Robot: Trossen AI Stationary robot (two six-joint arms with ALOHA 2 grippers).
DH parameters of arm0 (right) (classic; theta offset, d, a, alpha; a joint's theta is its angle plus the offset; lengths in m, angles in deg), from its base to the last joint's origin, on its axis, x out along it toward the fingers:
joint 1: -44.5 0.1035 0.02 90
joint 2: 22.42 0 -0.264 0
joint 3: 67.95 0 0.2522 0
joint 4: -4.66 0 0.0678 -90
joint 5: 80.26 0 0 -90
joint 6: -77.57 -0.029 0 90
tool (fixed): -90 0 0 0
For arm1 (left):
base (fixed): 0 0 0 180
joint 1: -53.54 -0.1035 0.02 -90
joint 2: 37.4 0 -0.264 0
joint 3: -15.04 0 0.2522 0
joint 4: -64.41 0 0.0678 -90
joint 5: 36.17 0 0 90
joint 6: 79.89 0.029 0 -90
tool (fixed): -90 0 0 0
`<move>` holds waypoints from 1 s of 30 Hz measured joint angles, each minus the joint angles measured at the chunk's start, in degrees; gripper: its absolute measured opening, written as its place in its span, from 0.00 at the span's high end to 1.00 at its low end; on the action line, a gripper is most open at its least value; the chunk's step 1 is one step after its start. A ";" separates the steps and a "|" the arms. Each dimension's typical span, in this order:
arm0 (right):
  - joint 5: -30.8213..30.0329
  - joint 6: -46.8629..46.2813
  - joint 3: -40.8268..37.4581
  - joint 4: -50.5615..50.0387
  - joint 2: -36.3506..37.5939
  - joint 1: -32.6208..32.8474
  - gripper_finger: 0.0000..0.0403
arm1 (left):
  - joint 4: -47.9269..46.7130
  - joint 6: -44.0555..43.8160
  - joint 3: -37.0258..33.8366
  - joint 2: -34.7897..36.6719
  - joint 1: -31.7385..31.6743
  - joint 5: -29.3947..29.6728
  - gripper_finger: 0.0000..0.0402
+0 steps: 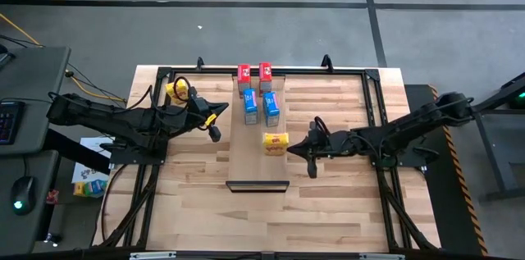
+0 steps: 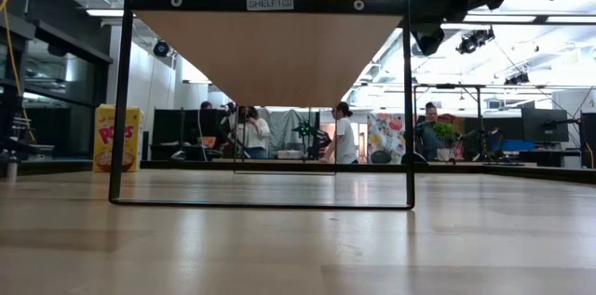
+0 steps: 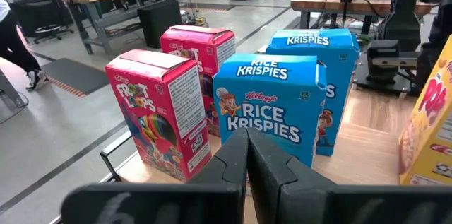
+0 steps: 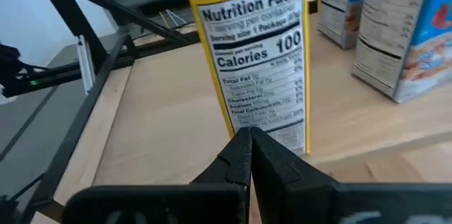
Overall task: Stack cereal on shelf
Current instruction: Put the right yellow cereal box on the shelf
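Five small cardboard cereal boxes stand on the long pale wooden shelf board [image 1: 256,149]: two red Froot Loops boxes [image 1: 254,73] at the far end, two blue Rice Krispies boxes [image 1: 261,107] next, one yellow Pops box [image 1: 276,142] nearest the dark lip. The left gripper [image 1: 214,131] hangs clenched and empty beside the blue pair, and the right gripper [image 1: 311,164], likewise pinched shut on nothing, sits just beside the yellow box. Closed fingers this near could nudge and topple that light upright box, probably across the board, away from that gripper.
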 joint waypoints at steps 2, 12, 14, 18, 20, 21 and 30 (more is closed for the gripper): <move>0.35 0.10 0.03 2.29 -0.83 0.00 1.00 | 0.00 0.00 0.00 0.00 0.00 0.00 1.00; 3.90 2.02 4.68 6.06 -8.62 0.07 1.00 | 0.00 0.00 0.00 0.00 0.02 0.00 1.00; 6.09 3.01 7.54 5.09 -11.42 0.17 1.00 | -0.01 0.00 0.00 0.00 0.01 0.00 1.00; 8.08 5.06 14.21 -3.49 -14.75 1.22 1.00 | -0.09 0.00 0.00 0.00 0.00 -0.44 1.00; 8.05 5.89 17.15 -7.65 -14.68 2.15 1.00 | -0.13 0.00 0.00 0.00 0.00 -1.98 1.00; 8.08 6.17 18.53 -9.75 -14.41 2.73 1.00 | -0.30 0.00 0.00 0.00 0.00 -3.15 1.00; -10.14 6.27 25.09 -35.23 -9.31 7.87 1.00 | 0.78 -0.44 0.12 -2.47 1.96 -11.02 1.00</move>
